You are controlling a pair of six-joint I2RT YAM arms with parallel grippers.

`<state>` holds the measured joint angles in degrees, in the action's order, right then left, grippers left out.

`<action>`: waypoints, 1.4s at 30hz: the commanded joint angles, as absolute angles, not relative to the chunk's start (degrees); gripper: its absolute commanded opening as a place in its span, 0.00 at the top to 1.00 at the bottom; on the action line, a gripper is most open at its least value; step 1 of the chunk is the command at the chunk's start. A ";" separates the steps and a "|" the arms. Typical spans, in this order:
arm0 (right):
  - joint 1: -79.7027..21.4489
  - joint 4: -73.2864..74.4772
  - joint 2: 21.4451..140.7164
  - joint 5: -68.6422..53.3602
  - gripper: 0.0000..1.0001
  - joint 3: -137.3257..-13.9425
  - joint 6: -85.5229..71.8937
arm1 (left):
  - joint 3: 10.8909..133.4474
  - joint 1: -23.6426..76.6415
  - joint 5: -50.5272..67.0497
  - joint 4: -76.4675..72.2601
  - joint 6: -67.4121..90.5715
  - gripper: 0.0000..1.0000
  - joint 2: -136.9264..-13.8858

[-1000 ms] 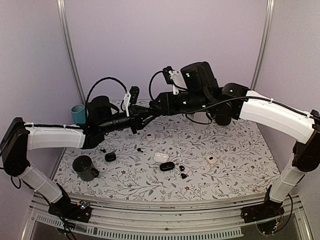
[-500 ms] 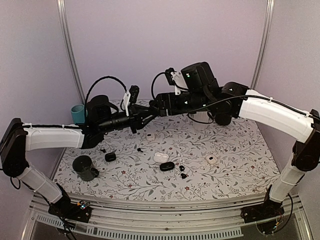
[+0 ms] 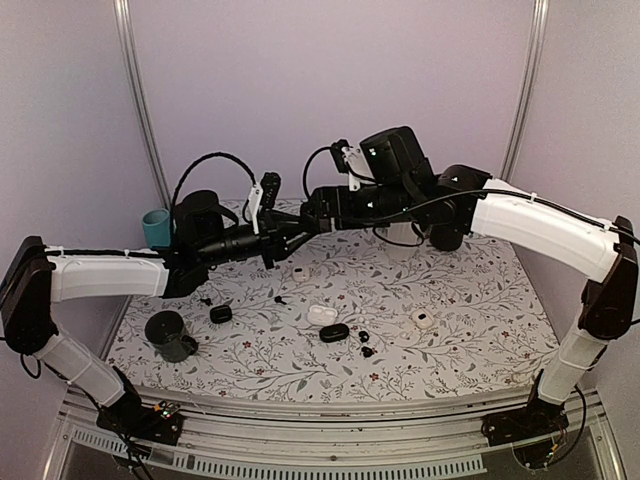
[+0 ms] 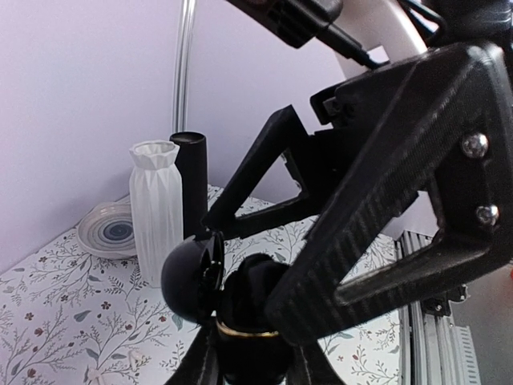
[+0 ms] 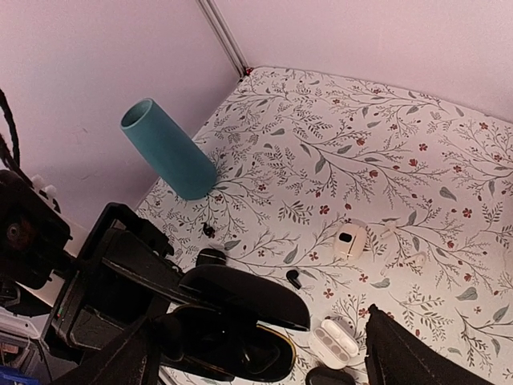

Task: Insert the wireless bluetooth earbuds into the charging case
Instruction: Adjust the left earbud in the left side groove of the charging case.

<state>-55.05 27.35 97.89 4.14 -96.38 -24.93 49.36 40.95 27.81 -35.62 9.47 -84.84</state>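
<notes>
My left gripper (image 3: pixel 290 240) is shut on a black charging case (image 4: pixel 248 321) with a gold rim, held in the air above the far middle of the table. Its lid (image 5: pixel 240 293) stands open. My right gripper (image 3: pixel 312 213) meets it from the right, open, with one finger (image 4: pixel 385 200) on each side of the case and nothing held. The case's inside (image 5: pixel 240 353) is too dark to tell what lies in it. Loose black earbuds lie on the table: one with a stem (image 5: pixel 293 278), one near the cup (image 5: pixel 208 229), two at the front (image 3: pixel 365 343).
On the floral table are an open white case (image 3: pixel 322 313), a black case (image 3: pixel 334 332), a small black case (image 3: pixel 221 313) and two closed white cases (image 3: pixel 422 319) (image 3: pixel 300 271). A teal cup (image 3: pixel 155 228) stands far left, a black cup (image 3: pixel 170 335) lies near left, a white vase (image 4: pixel 156 208) far back.
My right gripper's jaws have spread wide open around the held case, and that arm has shifted slightly. The left arm and the case have stayed still.
</notes>
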 commanded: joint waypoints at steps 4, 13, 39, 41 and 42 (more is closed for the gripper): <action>-53.97 24.81 97.19 2.84 0.12 -95.10 -26.36 | 50.71 41.84 28.39 -35.99 8.47 1.00 -83.15; -53.56 24.26 95.95 2.55 0.12 -92.97 -26.46 | 50.63 41.81 28.45 -36.44 8.87 1.00 -82.82; -52.95 22.59 92.66 2.46 0.12 -88.82 -26.37 | 50.32 41.66 30.80 -39.27 10.58 1.00 -82.65; -52.84 22.52 92.55 2.46 0.12 -88.61 -26.42 | 50.20 41.62 31.00 -39.62 10.65 1.00 -82.70; -52.87 22.50 92.48 2.46 0.12 -88.52 -26.45 | 50.11 41.61 31.02 -39.68 10.71 1.00 -82.72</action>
<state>-53.87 22.65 94.43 1.32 -89.45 -26.13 49.36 40.99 29.32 -35.64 10.55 -84.77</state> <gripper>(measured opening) 0.882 0.219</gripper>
